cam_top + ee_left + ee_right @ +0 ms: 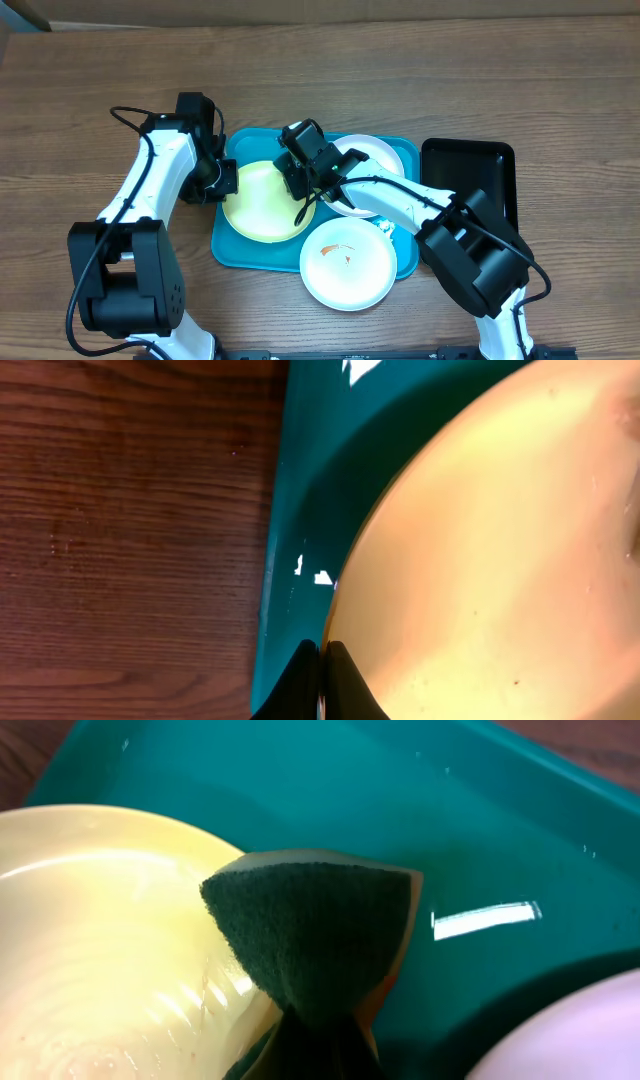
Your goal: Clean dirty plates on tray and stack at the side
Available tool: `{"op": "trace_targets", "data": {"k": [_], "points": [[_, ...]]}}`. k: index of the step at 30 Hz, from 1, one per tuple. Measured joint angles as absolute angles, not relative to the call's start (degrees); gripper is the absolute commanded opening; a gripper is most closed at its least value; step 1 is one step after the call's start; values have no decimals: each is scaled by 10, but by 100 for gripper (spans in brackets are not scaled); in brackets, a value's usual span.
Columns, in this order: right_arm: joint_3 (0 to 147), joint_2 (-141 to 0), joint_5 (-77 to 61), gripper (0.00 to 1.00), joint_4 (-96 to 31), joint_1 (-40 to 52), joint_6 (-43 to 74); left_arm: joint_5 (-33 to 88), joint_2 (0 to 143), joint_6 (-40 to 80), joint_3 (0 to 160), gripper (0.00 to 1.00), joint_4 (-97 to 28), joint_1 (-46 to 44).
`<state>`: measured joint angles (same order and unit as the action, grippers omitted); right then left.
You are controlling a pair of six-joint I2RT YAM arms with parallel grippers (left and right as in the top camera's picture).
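Note:
The turquoise tray (226, 250) holds three plates. The pale yellow-green plate (262, 205) lies at its left. One white plate (375, 152) is at the back right, and a white plate with orange-red smears (348, 265) overhangs the front rim. My left gripper (226, 180) is shut on the yellow-green plate's left rim (335, 610). My right gripper (298, 180) is shut on a sponge with a green scouring face (310, 935), held at the yellow-green plate's right edge (100, 940).
A black rectangular tray (470, 165) lies to the right of the turquoise tray. Bare wooden table (90, 120) surrounds both. The right arm (400, 200) reaches across the back white plate.

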<state>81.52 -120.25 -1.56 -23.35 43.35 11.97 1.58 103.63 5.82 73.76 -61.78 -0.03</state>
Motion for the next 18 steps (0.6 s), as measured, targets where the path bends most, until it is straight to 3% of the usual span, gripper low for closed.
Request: {"op": "trace_targets", "data": {"k": [9,18], "points": [[862,-1186,-4,4,-349,430,120,18,1036,58,738,4,-618,-1],[878,-1099,3,4,-458,369,138,8,1036,61,738,4,-608,-1]]}}
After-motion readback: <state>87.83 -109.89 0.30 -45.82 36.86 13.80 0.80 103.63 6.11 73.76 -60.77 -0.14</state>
